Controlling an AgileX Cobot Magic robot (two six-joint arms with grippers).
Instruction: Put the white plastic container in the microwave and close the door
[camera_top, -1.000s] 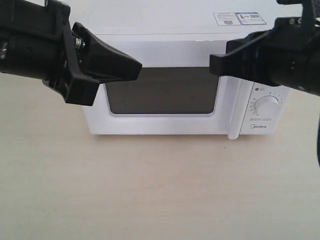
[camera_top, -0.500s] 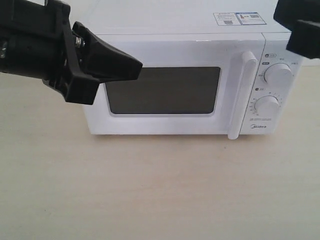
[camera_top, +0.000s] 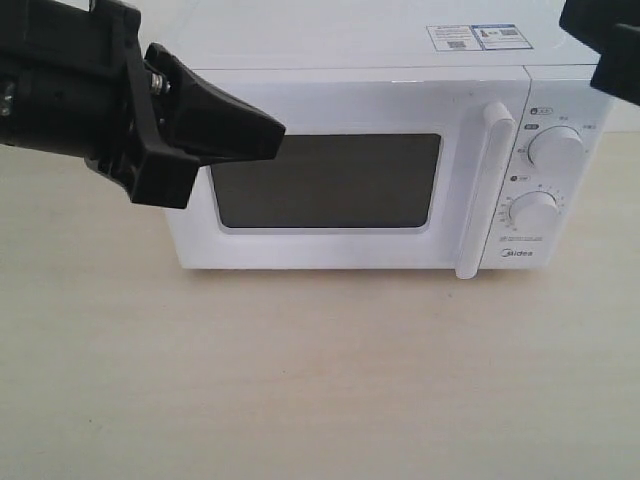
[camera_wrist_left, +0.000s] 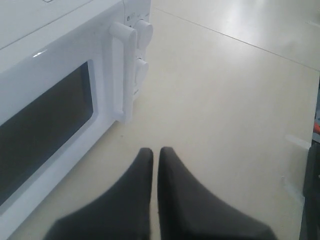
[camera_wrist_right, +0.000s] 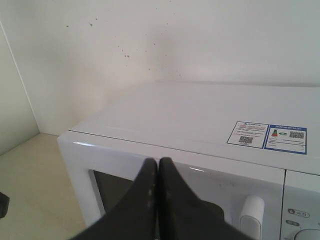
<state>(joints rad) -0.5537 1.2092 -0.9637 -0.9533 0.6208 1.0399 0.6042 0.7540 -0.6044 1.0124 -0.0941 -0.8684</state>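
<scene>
The white Midea microwave (camera_top: 300, 40) stands at the back of the table with its door (camera_top: 340, 250) shut; the dark window (camera_top: 325, 180) and vertical bar handle (camera_top: 478, 190) face me. The white plastic container is out of view. My left gripper (camera_top: 278, 130) hovers shut in front of the door's left part, holding nothing; the left wrist view shows its fingertips (camera_wrist_left: 145, 155) together over the tabletop, beside the handle (camera_wrist_left: 124, 75). My right gripper (camera_wrist_right: 158, 161) is shut and empty, raised above the microwave's front top edge (camera_wrist_right: 165, 145); only a piece of that arm (camera_top: 605, 35) shows at the exterior view's upper right corner.
Two round knobs (camera_top: 556, 148) sit on the control panel right of the handle. Stickers (camera_top: 478, 36) lie on the microwave's top. Pale wooden tabletop (camera_top: 320, 380) stretches in front. A white wall (camera_wrist_right: 150, 45) rises behind the microwave.
My right gripper has pulled up and to the right, away from the door handle, uncovering the handle and knobs. The left arm has stayed still.
</scene>
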